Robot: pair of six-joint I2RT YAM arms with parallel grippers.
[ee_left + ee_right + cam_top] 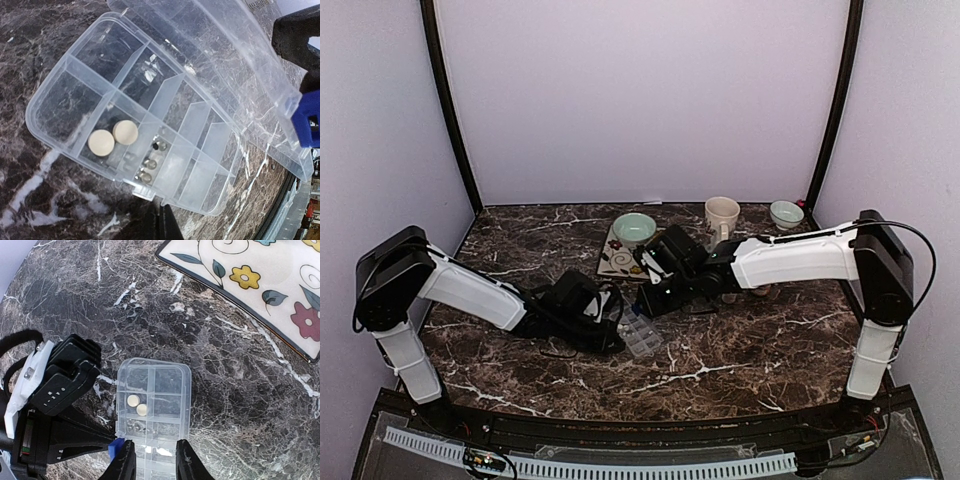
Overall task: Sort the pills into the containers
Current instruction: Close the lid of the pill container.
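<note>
My left gripper (pixel 160 221) is closed tight, its tips butting the near rim of the clear pill box (pixel 46 102) beside the latch. Whether they pinch that rim I cannot tell. My right gripper (pixel 155 460) hangs over the box's other end. Its fingers are a narrow way apart, with nothing I can see clamped between them, only clear plastic below.

Two round whitish pills (pixel 101 142) lie side by side in one compartment (pixel 111 109) of the row nearest my left tips. The next compartment holds small shiny bits (pixel 148 163) I cannot identify.

The hinged lid (pixel 225 55) is thrown open and stands between my left camera and my right finger, whose blue pad (pixel 306 120) shows at its edge.

On the marble table (pixel 225 390) a flowered plate (pixel 260 295) sits near the box, with a green bowl (pixel 634 228), a mug (pixel 722 215) and a small bowl (pixel 786 213) further back.
</note>
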